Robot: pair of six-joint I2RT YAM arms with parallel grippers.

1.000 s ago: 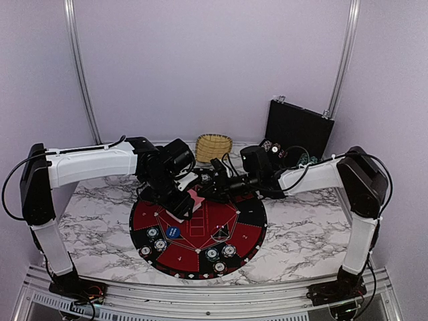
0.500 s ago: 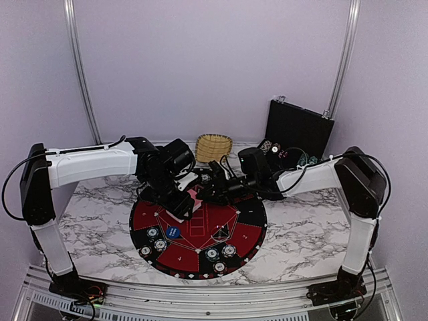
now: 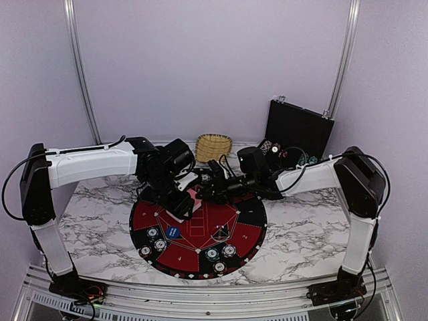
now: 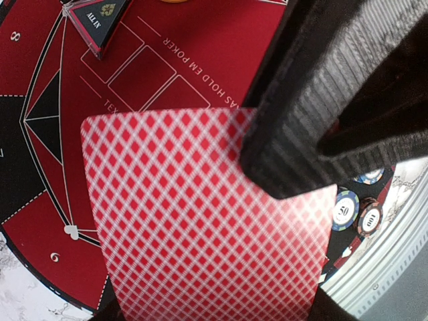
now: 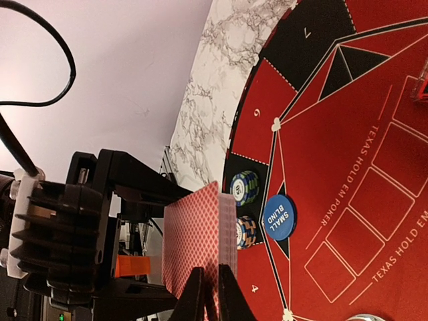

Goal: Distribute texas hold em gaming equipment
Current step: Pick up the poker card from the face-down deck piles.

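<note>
left fingers [image 4: 321, 120]: clenched on the cards [image 4: 200, 221], with one dark ribbed finger pressed on the red diamond-patterned back.
cards: red-backed, held up off the mat [image 3: 249, 212] over its far-left part. The wrist views show a thin stack rather than a single card.
right fingers [image 5: 194, 301]: the tips are narrowly parted and stand either side of the cards' edge. I cannot tell whether they pinch it.
mat: round, red and black, with numbered seats and "TEXAS HOLD EM POKER" printed on it. It lies flat on the marble worktop [image 3: 301, 234] between the two arms.
chips [image 3: 152, 232]: three sit on the mat's near-left seats and three more on its near edge. The nearest ones in the wrist views are small stacks.
blue button [image 5: 279, 217]: reads "SMALL BLIND" and lies flat on the mat, just beside the left chips.
ALL IN marker [image 4: 100, 17]: triangular, lying near the mat's centre.
basket [image 3: 214, 147]: woven, at the worktop's far edge behind both wrists.
case [image 3: 297, 127]: black, upright at the far right.
</note>
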